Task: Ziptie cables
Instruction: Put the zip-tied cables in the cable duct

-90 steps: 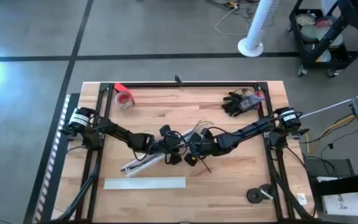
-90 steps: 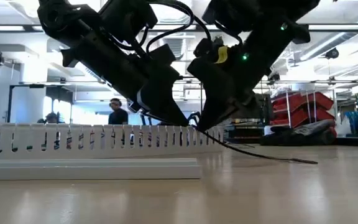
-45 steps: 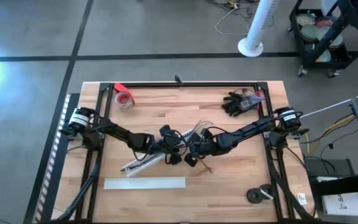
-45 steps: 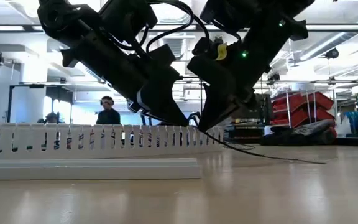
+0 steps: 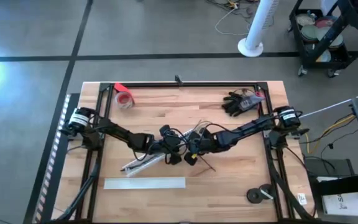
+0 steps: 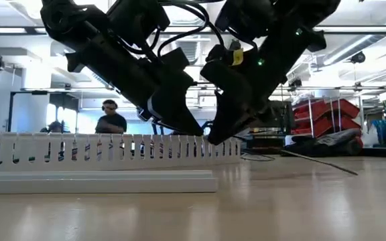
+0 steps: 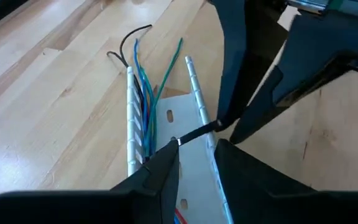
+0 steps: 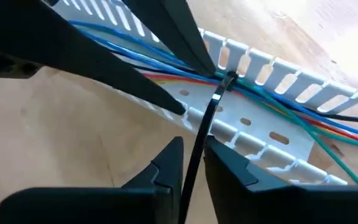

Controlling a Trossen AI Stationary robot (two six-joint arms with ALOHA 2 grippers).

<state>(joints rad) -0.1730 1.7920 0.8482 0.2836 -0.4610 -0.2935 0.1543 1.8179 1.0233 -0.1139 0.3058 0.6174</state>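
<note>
On the wooden surface, the slotted tray at centre holds the cables. Both grippers meet there: right gripper fingers grasp the black zip tie tail; left gripper fingers are open beside its head. Step in hand appears to be cinching. Next: pull the tail taut.

Cables: thin flexible wires, blue, green, black, with red and yellow strands also showing. Lay bundled lengthwise inside white slotted tray mid-table. Free ends fanned out past tray's open end, black one curling to side. Black zip tie looped around bundle, its head sitting atop wires, tail stretched taut away from tray.
</note>
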